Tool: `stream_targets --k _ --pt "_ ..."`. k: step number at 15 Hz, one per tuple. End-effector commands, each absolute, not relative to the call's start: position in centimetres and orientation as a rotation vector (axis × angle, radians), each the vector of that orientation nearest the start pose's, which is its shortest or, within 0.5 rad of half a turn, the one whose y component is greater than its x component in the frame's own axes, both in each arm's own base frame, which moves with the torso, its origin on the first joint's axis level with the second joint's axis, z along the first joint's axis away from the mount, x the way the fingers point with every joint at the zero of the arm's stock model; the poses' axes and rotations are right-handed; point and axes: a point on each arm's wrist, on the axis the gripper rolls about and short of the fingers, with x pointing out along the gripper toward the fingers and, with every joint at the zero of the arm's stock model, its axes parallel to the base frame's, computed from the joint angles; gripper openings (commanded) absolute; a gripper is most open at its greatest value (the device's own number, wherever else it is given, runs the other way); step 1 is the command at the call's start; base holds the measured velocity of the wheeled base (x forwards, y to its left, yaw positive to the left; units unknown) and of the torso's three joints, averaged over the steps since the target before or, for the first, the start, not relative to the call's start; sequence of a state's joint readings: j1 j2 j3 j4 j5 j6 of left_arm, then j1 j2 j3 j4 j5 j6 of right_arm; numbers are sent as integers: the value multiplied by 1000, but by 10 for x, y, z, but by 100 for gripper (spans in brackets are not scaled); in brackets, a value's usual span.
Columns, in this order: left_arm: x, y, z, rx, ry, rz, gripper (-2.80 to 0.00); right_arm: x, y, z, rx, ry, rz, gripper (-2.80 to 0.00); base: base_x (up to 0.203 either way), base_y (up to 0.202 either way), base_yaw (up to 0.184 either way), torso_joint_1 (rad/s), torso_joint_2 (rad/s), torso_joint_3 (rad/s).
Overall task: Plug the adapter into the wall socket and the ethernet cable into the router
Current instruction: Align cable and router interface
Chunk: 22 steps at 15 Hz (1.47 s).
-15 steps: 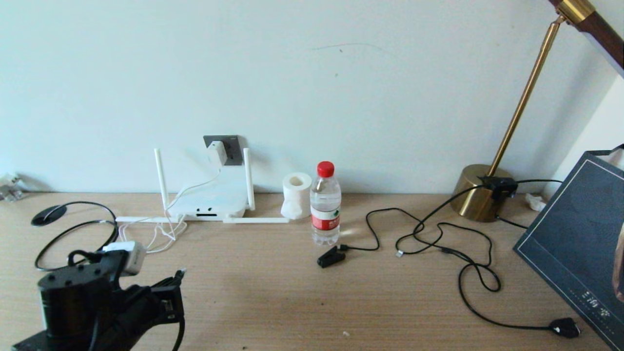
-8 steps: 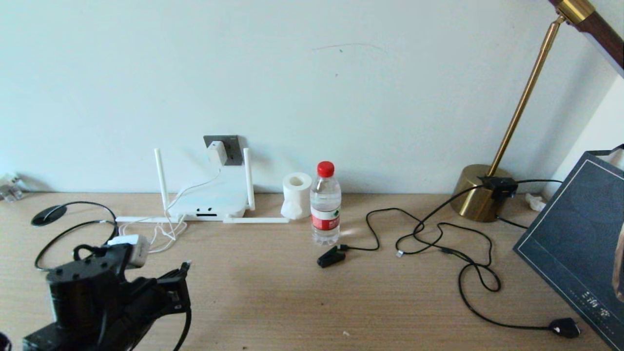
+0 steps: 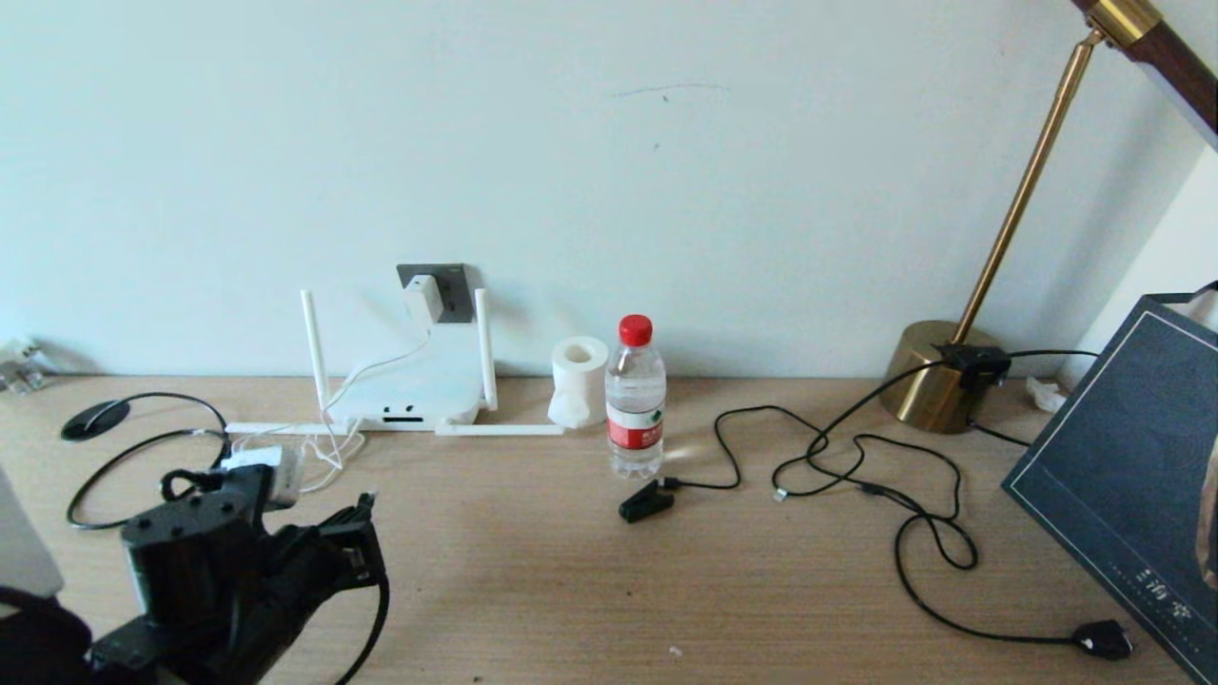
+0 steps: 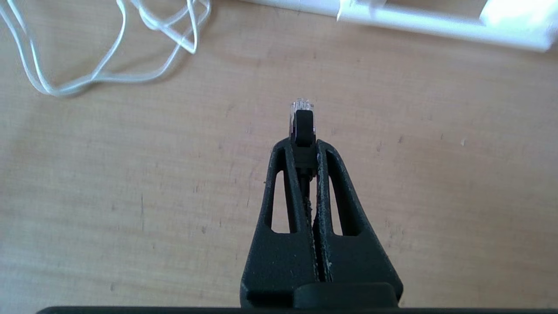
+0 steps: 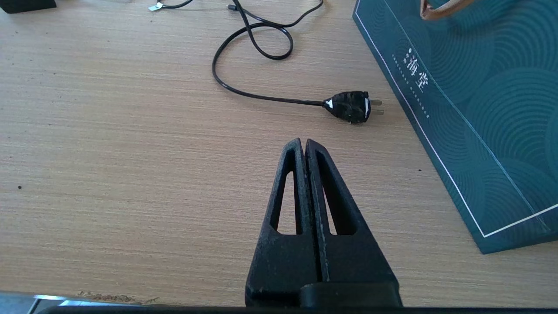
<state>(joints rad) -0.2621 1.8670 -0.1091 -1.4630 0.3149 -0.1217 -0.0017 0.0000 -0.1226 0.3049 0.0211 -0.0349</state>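
Note:
The white adapter [image 3: 424, 297] sits in the dark grey wall socket [image 3: 451, 285], and its thin white cord [image 3: 328, 447] runs down past the router. The white router [image 3: 411, 396] lies below the socket with its dark ports facing me; two antennas stand up and two lie flat. My left gripper [image 3: 356, 520] hovers over the desk in front of the router and a little to its left. It is shut on the ethernet cable's plug [image 4: 302, 123], whose clear tip sticks out beyond the fingertips. The black ethernet cable [image 3: 143, 445] loops on the desk at the left. My right gripper [image 5: 305, 146] is shut and empty over bare desk.
A water bottle [image 3: 635, 400] and a paper roll [image 3: 578, 381] stand right of the router. A black clip [image 3: 645, 500] on thin wire lies in front of the bottle. Further right are a brass lamp [image 3: 937, 381], a black cable with a chunky plug [image 5: 351, 106], and a dark bag [image 3: 1123, 457].
My left arm has moved forward and to the right, nearer the router, with the ethernet plug still in its fingers. Nothing else has moved.

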Motion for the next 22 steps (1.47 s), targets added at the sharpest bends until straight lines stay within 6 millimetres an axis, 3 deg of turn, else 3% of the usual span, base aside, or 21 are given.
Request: stream_targets --k 1,11,17,22 --pt "213 -49 64 -36 320 76 -280 -35 1 78 -32 184 24 -280 0 0 0 0 0 0" --pt "236 -46 50 -68 324 108 -280 -35 1 78 -33 184 22 -280 0 0 0 0 0 0" --pt "270 -46 58 -99 232 42 -280 -35 1 78 -32 185 22 -280 0 0 0 0 0 0" --pt "285 -49 55 -77 211 26 -280 -35 1 78 -32 184 22 -280 0 0 0 0 0 0"
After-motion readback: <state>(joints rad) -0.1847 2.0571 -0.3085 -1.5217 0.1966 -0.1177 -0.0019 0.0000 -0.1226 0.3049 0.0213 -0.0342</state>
